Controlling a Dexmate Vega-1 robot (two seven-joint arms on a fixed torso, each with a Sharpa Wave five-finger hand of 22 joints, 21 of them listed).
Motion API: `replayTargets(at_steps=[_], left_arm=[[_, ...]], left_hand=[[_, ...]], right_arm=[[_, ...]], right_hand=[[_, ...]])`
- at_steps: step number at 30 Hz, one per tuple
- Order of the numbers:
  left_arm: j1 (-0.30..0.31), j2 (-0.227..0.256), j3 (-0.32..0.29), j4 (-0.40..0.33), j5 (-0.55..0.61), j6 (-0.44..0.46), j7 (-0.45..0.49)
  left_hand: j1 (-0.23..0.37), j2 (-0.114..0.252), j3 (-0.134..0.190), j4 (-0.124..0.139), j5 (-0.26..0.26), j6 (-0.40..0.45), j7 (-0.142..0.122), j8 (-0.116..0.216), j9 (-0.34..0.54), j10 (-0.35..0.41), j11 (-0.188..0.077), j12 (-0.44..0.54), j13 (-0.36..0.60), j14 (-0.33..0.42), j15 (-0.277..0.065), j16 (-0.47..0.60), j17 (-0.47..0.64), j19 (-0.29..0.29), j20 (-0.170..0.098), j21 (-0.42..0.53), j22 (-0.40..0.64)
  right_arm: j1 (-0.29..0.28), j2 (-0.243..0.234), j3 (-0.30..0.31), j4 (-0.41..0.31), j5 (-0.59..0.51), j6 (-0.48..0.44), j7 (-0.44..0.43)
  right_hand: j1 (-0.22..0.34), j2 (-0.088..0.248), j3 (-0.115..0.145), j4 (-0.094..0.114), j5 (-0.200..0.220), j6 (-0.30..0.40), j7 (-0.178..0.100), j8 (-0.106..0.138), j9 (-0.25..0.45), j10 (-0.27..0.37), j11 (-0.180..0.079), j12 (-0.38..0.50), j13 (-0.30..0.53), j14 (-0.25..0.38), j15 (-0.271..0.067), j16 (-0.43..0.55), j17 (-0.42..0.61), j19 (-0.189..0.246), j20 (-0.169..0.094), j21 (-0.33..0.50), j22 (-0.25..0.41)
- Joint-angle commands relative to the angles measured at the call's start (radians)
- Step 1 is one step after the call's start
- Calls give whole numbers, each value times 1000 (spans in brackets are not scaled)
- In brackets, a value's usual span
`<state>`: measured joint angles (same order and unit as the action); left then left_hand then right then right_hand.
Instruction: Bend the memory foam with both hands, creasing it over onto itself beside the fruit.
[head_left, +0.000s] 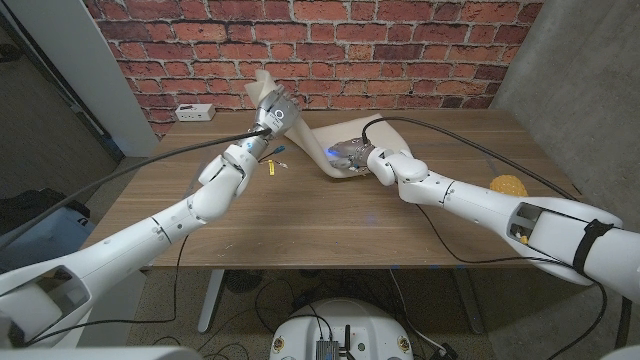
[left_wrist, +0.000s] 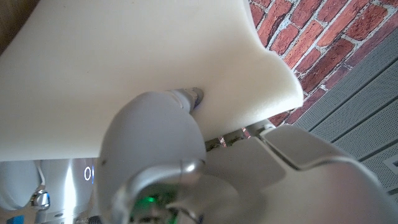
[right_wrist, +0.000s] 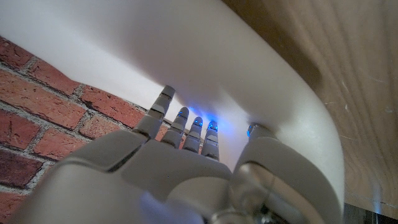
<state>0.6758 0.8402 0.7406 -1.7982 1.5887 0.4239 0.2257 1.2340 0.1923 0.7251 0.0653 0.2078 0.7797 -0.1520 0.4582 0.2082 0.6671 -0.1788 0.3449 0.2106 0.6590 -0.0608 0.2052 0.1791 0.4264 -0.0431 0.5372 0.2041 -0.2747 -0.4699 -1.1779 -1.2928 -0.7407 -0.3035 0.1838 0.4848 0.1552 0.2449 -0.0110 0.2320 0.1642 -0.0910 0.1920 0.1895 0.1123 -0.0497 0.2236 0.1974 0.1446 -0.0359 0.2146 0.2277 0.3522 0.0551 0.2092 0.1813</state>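
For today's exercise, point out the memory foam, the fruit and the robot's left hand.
memory foam (head_left: 308, 143): head view, raised middle of the sheet.
fruit (head_left: 507, 186): head view, its yellow top.
left hand (head_left: 274, 116): head view, back of the hand.

Cream-white memory foam (head_left: 318, 150), brown woodgrain table (head_left: 330, 215), red brick wall (head_left: 400, 50) with pale mortar lines, yellow fruit (head_left: 507, 186) at the right, white-and-silver hands with blue glowing fingertips (right_wrist: 213, 126).

The foam (left_wrist: 137, 68) spans the upper frame. The left robot hand (left_wrist: 155, 168) sits below, one fingertip (left_wrist: 194, 97) pressed into it. A brick wall (left_wrist: 311, 37) shows at two o'clock.
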Motion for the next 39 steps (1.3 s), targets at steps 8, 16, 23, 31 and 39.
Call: replayTargets(at_steps=[8,16,23,31,39], left_arm=[[-143,-113,56,132,-65,-72,139],[-204,-151,107,193,-91,-103,183],[-251,-191,151,252,-126,-128,225],[-294,-241,200,333,-181,-153,259],[-336,-288,254,415,-225,-170,325]], left_hand=[[-11,1,2,7,10,-10,-6,-7,4,1,-1,-11,3,-5,-168,-7,2,3,-91,14,-3],[-15,0,2,6,11,-10,-5,-9,4,2,-2,-16,3,-4,-169,-8,1,7,-96,19,-4],[-22,-2,2,0,12,-36,4,-23,3,9,7,-22,3,-2,-168,-10,0,10,-102,26,-7],[-27,-3,3,-8,12,-48,12,-34,1,-2,11,-35,3,-5,-168,-14,-3,11,-105,32,-9],[-28,-5,4,-16,11,-50,16,-38,1,2,18,-37,2,-6,-167,-16,-4,9,-104,34,-10]], right_arm=[[-45,-5,32,-62,-37,94,9],[-63,-11,49,-81,-40,106,15],[-76,-15,56,-101,-49,120,18],[-88,-15,74,-114,-41,120,30],[-100,-21,98,-135,-15,107,63]], right_hand=[[2,-10,2,-9,-5,-4,-1,-2,3,-2,-4,-5,5,0,-45,-3,0,2,-7,-3,0],[1,-10,2,-9,-5,-4,0,-2,3,-1,-1,-4,5,-1,-44,-3,0,2,-7,-3,0],[1,-11,3,-11,-5,-4,-1,-2,3,-1,1,-4,5,-3,-43,-5,0,1,-8,-4,0],[-5,-10,2,-8,-7,-6,1,-2,3,-5,2,-6,5,-9,-38,-6,1,-5,-8,-6,1],[-20,-16,-6,-1,-10,-11,2,-3,3,-12,8,-9,5,-18,-31,-7,4,-13,-5,-8,1]])
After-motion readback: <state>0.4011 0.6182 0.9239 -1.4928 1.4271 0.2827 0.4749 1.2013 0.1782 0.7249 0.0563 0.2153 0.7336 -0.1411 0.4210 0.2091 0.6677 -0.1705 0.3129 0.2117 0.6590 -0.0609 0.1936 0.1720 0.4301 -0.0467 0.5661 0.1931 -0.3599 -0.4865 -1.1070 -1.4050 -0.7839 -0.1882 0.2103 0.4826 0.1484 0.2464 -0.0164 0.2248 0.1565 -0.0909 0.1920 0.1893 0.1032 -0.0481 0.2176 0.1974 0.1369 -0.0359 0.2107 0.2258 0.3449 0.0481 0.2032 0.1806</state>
